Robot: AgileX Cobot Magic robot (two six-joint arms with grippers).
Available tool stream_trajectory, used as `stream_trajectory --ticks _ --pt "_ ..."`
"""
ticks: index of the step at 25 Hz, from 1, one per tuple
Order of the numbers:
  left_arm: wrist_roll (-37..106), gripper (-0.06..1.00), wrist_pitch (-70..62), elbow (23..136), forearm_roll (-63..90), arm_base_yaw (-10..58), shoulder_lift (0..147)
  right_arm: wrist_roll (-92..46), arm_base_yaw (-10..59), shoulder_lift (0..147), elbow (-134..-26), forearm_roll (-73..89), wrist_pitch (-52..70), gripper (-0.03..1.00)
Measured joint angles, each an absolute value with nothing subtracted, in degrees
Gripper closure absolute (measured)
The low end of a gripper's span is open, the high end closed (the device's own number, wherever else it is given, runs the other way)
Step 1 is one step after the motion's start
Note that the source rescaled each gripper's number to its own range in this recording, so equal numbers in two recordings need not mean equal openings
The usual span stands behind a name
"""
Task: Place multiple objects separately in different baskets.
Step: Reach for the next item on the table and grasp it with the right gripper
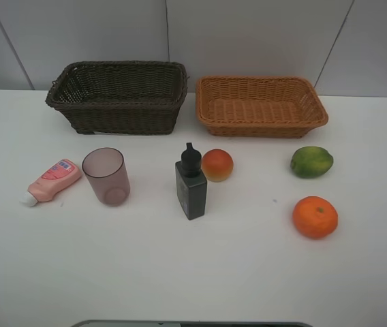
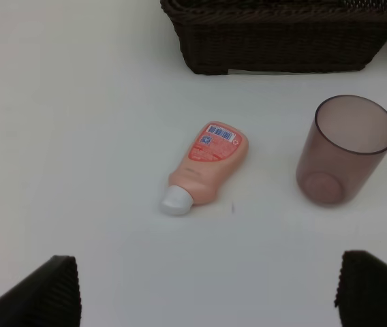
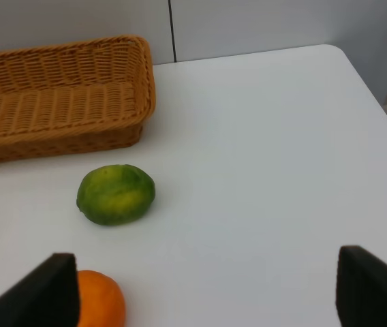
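High camera alone: pump bottle (image 1: pixel 191 191), peach (image 1: pixel 217 165).
Left wrist alone: left gripper (image 2: pixel 207 293), spread.
Right wrist alone: right gripper (image 3: pixel 207 289), spread.

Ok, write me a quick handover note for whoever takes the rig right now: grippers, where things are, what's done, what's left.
Left gripper: open, empty, near the pink tube and mauve cup.
Right gripper: open, empty, near the green fruit and orange.
Pump bottle and peach-like fruit stand side by side in the middle.
Done: nothing; dark basket and tan basket look empty.
Left: all six items to go into the baskets.
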State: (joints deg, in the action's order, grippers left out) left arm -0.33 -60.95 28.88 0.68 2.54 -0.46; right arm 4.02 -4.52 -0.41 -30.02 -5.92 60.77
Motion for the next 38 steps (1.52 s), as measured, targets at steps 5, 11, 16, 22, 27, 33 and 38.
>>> stream_trajectory --ticks 5,11,16,22,27,33,38 --pt "-0.3 -0.02 -60.9 28.9 0.7 2.5 -0.5 4.0 -4.5 -0.4 -30.0 -5.9 60.8 0.25" --pt "-0.3 -0.02 -60.9 28.9 0.7 2.5 -0.5 4.0 -4.5 -0.4 -30.0 -5.9 60.8 0.25" --pt "-0.3 -0.02 -60.9 28.9 0.7 2.5 -0.5 4.0 -4.5 -0.4 -30.0 -5.9 60.8 0.25" --pt "-0.3 -0.02 -60.9 28.9 0.7 2.5 -0.5 4.0 -4.5 -0.4 -30.0 -5.9 60.8 0.25" --pt "-0.3 -0.02 -60.9 28.9 0.7 2.5 -0.5 4.0 -2.9 -0.4 -30.0 -5.9 60.8 0.25" --pt "-0.3 -0.02 -60.9 28.9 0.7 2.5 -0.5 4.0 -0.7 5.6 -31.0 -4.2 60.8 0.25" --pt "-0.3 -0.02 -60.9 28.9 0.7 2.5 -0.5 4.0 0.8 19.3 -35.7 -3.2 60.6 0.25"
